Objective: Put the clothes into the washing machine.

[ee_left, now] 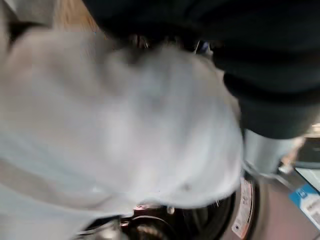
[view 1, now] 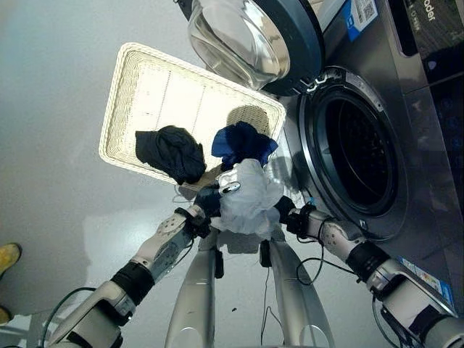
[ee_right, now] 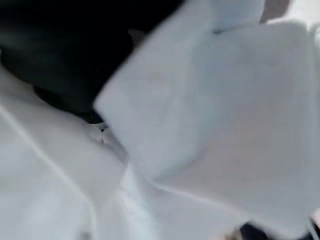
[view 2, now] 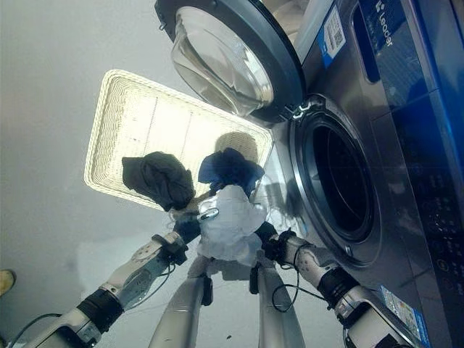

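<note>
A bunched white garment hangs between my two hands, just above the near corner of the white wicker basket. My left hand is at its left side, a silver finger curled over the cloth. At the cloth's right side is my right hand, its fingers buried in the cloth. In the basket lie a black garment and a blue garment, the blue one right behind the white one. The washing machine's drum opening gapes to the right. White cloth spreads close across the right wrist view.
The washer's round glass door stands swung open above the basket's far right corner. The grey machine front runs along the right. A person's yellow shoe is on the grey floor at the far left.
</note>
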Robot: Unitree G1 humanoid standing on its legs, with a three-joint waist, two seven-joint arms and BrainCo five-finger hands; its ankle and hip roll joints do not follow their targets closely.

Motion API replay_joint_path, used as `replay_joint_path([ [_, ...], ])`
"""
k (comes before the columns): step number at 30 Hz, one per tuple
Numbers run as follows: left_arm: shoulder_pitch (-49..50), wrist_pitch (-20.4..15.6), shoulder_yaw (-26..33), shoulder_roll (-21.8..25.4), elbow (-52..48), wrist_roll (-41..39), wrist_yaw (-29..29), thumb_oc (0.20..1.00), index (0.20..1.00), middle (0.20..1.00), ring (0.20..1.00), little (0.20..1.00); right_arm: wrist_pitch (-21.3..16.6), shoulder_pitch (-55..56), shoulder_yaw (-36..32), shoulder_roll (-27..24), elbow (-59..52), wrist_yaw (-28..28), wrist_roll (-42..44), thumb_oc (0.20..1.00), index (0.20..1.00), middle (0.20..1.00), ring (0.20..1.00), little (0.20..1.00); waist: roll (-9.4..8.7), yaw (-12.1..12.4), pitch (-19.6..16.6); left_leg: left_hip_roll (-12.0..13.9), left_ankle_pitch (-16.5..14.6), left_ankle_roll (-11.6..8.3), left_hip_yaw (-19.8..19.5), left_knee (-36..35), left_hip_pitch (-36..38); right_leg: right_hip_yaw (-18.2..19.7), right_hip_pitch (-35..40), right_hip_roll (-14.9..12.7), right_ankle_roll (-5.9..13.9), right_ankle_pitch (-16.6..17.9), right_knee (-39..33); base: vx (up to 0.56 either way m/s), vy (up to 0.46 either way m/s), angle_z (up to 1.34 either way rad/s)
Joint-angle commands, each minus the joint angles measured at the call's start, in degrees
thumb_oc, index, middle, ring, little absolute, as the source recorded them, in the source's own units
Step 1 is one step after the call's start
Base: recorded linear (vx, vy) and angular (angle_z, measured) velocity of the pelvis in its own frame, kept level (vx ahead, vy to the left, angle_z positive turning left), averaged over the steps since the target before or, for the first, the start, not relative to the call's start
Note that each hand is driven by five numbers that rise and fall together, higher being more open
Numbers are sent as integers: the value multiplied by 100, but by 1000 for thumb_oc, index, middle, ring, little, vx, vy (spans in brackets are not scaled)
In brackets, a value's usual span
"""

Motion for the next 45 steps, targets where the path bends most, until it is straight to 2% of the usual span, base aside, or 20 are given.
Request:
replay_joint_path([
  [1, -550, -588, -158, -725, -1054, 685, 389, 1000, 1000, 1000, 1000, 1000, 597, 317, 843, 627, -372, 941, 165, 200, 200, 200, 200, 200, 360, -172, -125, -360, -209, -61, -81, 721, -573, -105, -80, -34, 456, -76, 1, 14, -54, -2],
  [9, -598, -843, 43, -474, -1070, 1942, 2256, 1000, 1000, 1000, 1000, 1000, 925, 556, 613, 627, -518, 2077, 1543, 200, 200, 200, 200, 200, 422, -182, -125, -378, -266, -55, -60, 904, -673, -93, -173, -59, 468, -157, 190, 16, -46, 0],
  [10, -557, -874, 228, -423, -1039, 2133, 2932, 1000, 1000, 1000, 1000, 1000, 754, 632, 420, 665, -615, 2129, 2342, 200, 200, 200, 200, 200, 460, -197, -125, -377, -287, -62, -27, 935, -679, -85, -199, -66, 485, -181, 242, 30, -35, 1],
  [13, -412, -884, 750, -374, -855, 2112, 3784, 1000, 1000, 1000, 1000, 1000, -118, 707, -109, 650, -740, 1983, 3601, 200, 200, 200, 200, 200, 552, -235, -125, -370, -318, -82, 53, 963, -683, -58, -243, -85, 516, -231, 308, 13, -6, -1],
  [14, -412, -884, 751, -374, -856, 2112, 3784, 1000, 1000, 1000, 1000, 1000, -119, 707, -108, 649, -742, 1980, 3603, 200, 200, 200, 200, 200, 552, -235, -125, -370, -319, -82, 54, 963, -682, -58, -243, -85, 516, -231, 308, 15, 16, -6],
  [18, -94, -809, 1652, -226, -195, 1841, 4347, 1000, 1000, 1000, 1000, 1000, -2239, 873, -1304, 433, -1116, 2286, 5176, 200, 200, 200, 200, 200, 716, -364, -125, -298, -378, -119, 270, 969, -643, 12, -293, -106, 563, -307, 381, 40, 56, -8],
  [22, -113, -766, 2001, -107, 459, 1789, 4316, 1000, 1000, 1000, 1000, 1000, -2903, 747, -2152, 330, -1135, 2095, 5381, 200, 200, 200, 200, 200, 788, -449, -125, -242, -450, -142, 418, 1017, -598, 63, -305, -105, 561, -362, 430, 54, 82, -13],
  [23, -146, -741, 2193, -60, 942, 1839, 4246, 1000, 1000, 1000, 1000, 1000, -3464, 644, -2712, 290, -1104, 1902, 5381, 200, 200, 200, 200, 200, 834, -519, -125, -212, -509, -155, 497, 1069, -572, 105, -312, -108, 557, -410, 474, 65, 99, -16],
  [25, -231, -777, 2330, -30, 1435, 1924, 4204, 1000, 1000, 1000, 1000, 1000, -3803, 510, -3250, 319, -1127, 1777, 5381, 200, 200, 200, 200, 200, 876, -574, -125, -170, -570, -163, 579, 1124, -568, 162, -345, -91, 551, -463, 539, 79, 111, -22],
  [26, -304, -795, 2377, 25, 1826, 1981, 4209, 1000, 1000, 1000, 1000, 1000, -4417, 370, -3668, 290, -1168, 1554, 5381, 200, 200, 200, 200, 200, 898, -632, -125, -141, -626, -169, 648, 1166, -561, 211, -358, -83, 543, -505, 570, 68, 81, -29],
  [30, -473, -780, 2432, 102, 2329, 1906, 4134, 1000, 1000, 1000, 1000, 1000, -5672, -5, -4384, 183, -1316, 659, 5381, 200, 200, 200, 200, 200, 927, -756, -125, -83, -695, -194, 800, 1254, -560, 291, -399, -62, 526, -538, 614, 40, 50, -15],
  [35, -535, -791, 2436, 101, 2428, 1886, 4118, 1000, 1000, 1000, 1000, 1000, -5873, -119, -4523, 110, -1339, 425, 5381, 200, 200, 200, 200, 200, 932, -770, -125, -67, -719, -200, 838, 1284, -575, 311, -418, -58, 524, -547, 623, 16, 19, -5],
  [37, -801, -433, 2332, 242, 2933, 2045, 4131, 1000, 1000, 1000, 1000, 1000, -8579, -1117, -5127, -993, -592, -1430, 4995, 200, 200, 200, 200, 200, 967, -838, -125, -39, -838, -226, 906, 1578, -681, 378, -516, -46, 479, -599, 806, 101, 75, -13],
  [38, -917, -209, 2202, 307, 3057, 2172, 4240, 1000, 1000, 1000, 1000, 1000, -9165, -1417, -5120, -1518, -6, -2453, 4244, 200, 200, 200, 200, 200, 953, -844, -125, -53, -866, -229, 867, 1669, -723, 379, -551, -60, 477, -607, 872, 75, 37, -9],
  [39, -949, -153, 2183, 311, 3075, 2206, 4253, 1000, 1000, 1000, 1000, 1000, -9245, -1478, -5091, -1617, 111, -2738, 3943, 200, 200, 200, 200, 200, 959, -843, -125, -56, -877, -228, 864, 1696, -744, 384, -570, -61, 477, -611, 890, 48, 20, -7],
  [40, -1076, 39, 2067, 394, 3198, 2278, 4256, 1000, 1000, 1000, 1000, 1000, -9041, -1639, -5005, -2043, 573, -3836, 2902, 200, 200, 200, 200, 200, 939, -863, -125, -59, -910, -227, 847, 1815, -825, 399, -645, -62, 482, -611, 975, 0, 0, 0],
  [41, -1143, 177, 1986, 481, 3297, 2410, 4254, 1000, 1000, 1000, 1000, 1000, -8954, -1679, -4892, -2266, 885, -4311, 2561, 200, 200, 200, 200, 200, 907, -864, -125, -69, -913, -220, 830, 1873, -874, 393, -678, -66, 486, -604, 1006, 20, -7, 7],
  [42, -1238, 272, 1919, 529, 3396, 2521, 4235, 1000, 1000, 1000, 1000, 1000, -8830, -1829, -4751, -2431, 1019, -4986, 2135, 799, 799, 799, 799, 799, 905, -856, -125, -70, -920, -212, 824, 1928, -948, 391, -739, -66, 494, -604, 1040, 3, -16, 11],
  [43, -1296, 353, 1866, 558, 3464, 2616, 4214, 1000, 1000, 1000, 1000, 1000, -8779, -1885, -4697, -2471, 1061, -5210, 2077, 1000, 1000, 1000, 1000, 1000, 893, -863, -125, -66, -922, -207, 817, 1952, -984, 389, -772, -65, 499, -598, 1052, 1, -45, 12],
  [45, -1657, 795, 1541, 779, 3759, 3111, 4169, 1000, 1000, 1000, 1000, 1000, -8244, -1997, -4507, -2579, 1582, -4966, 3417, 1000, 1000, 1000, 1000, 1000, 824, -872, -125, -24, -910, -205, 794, 2045, -1154, 366, -930, -75, 523, -564, 1117, 9, -52, 4],
])
